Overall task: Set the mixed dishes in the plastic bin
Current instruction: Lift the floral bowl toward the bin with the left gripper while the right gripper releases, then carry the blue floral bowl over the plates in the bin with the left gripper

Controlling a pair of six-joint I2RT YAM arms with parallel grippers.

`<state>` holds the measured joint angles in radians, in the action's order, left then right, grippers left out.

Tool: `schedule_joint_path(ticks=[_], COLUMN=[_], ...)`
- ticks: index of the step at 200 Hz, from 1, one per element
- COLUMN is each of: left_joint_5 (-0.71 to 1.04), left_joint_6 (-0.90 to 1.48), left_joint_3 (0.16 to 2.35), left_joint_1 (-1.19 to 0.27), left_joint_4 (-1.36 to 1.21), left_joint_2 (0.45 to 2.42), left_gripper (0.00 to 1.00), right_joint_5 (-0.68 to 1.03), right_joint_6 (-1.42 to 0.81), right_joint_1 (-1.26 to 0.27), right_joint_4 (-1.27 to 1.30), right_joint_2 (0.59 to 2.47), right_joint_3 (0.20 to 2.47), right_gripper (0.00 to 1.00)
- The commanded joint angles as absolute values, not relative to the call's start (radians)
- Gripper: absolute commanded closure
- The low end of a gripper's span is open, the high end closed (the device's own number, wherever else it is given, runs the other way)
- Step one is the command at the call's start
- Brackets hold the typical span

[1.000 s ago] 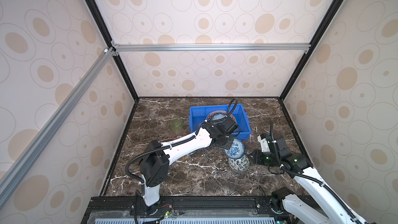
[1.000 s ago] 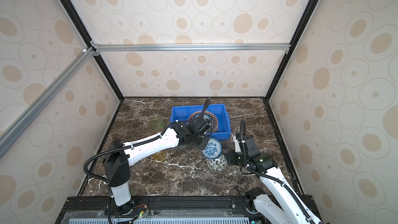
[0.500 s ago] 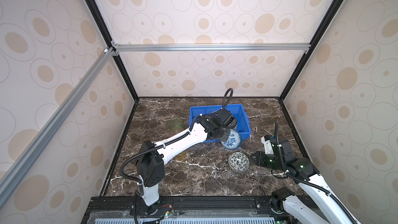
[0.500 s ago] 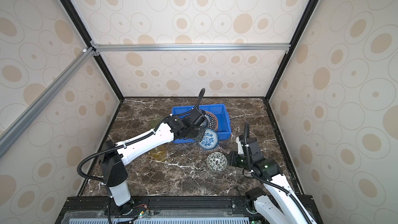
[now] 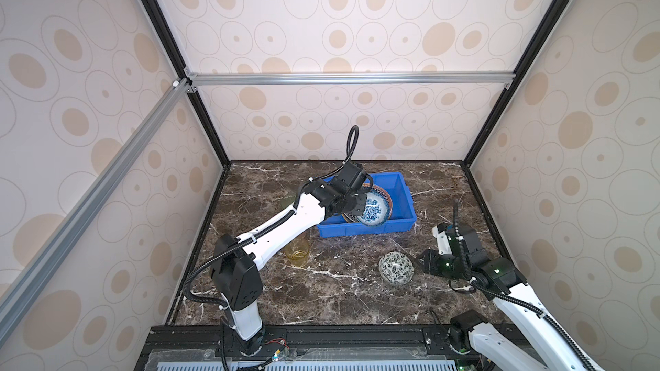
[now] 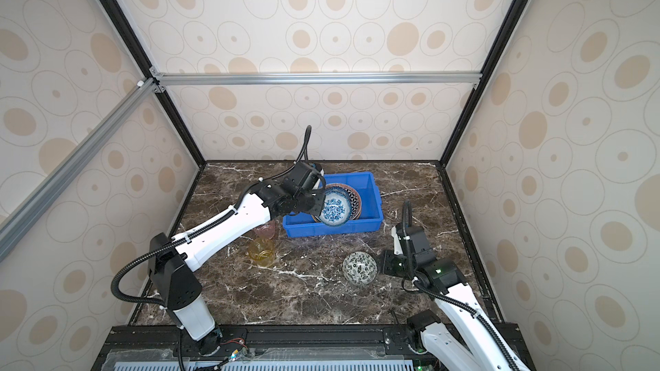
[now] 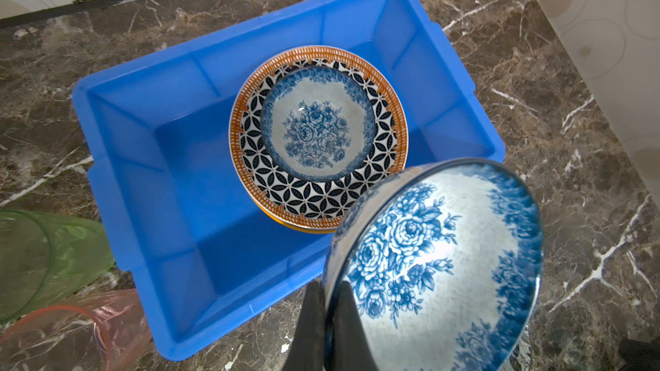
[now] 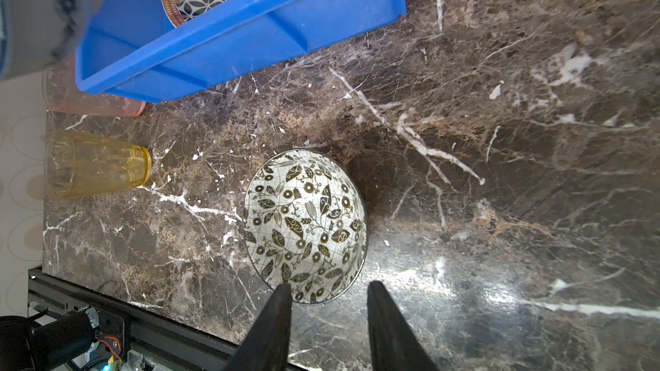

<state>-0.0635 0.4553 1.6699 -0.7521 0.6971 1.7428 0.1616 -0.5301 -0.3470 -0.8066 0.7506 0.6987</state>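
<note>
In both top views the plastic bin [image 5: 405,192] sits toward the back edge of the desk [image 5: 339,298], about midway along it. The left pincer [image 5: 357,205] reaches over the bin and is clamped on the lip of a blue-floral bowl [image 5: 373,211]. The bowl hangs tilted above the bin, its inside turned toward the front edge. I'd say it's held by the lip so it can be lowered flat onto what's already inside. A black-white bowl [image 5: 395,268] stands on the desk between the bin and the front edge, nearer the right edge, with the right pincer [image 5: 425,262] just beside it. A yellow cup [image 6: 261,252] and a pink cup [image 6: 266,229] wait toward the left edge, partly under the left arm.

From the left wrist, two black fingers [image 7: 310,322] pinch the bowl's wall, one inside and one outside, with hardly any gap. Below, the bin holds a geometric plate [image 7: 321,194] with an orange border. A second floral bowl [image 7: 318,123] sits upright in it, likely the spot this matching bowl is meant to nest. A green cup [image 7: 46,255] is just outside the bin.

From the right wrist, the right pincer stands partly apart and empty, its tips around the black-white bowl's near rim. I can't tell whether they touch it. It looks lined up for the same lip grip.
</note>
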Motion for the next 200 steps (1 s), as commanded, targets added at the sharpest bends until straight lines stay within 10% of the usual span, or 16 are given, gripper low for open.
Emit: schedule_joint_path(ticks=[1, 200], left_joint_5=[-0.035, 0.063], left_joint_6=[0.454, 0.457], left_joint_3=[1.688, 1.793], left_joint_1=[-0.728, -0.608], left_joint_4=[0.637, 0.581], left_joint_2=[1.704, 1.861], left_gripper=[1.0, 1.0], right_joint_5=[0.15, 0.11], right_joint_6=[-0.515, -0.473], right_joint_1=[-0.35, -0.35], right_joint_4=[-0.803, -0.753], right_joint_2=[0.77, 0.918], right_joint_3=[0.723, 0.736], right_gripper=[0.62, 0.62])
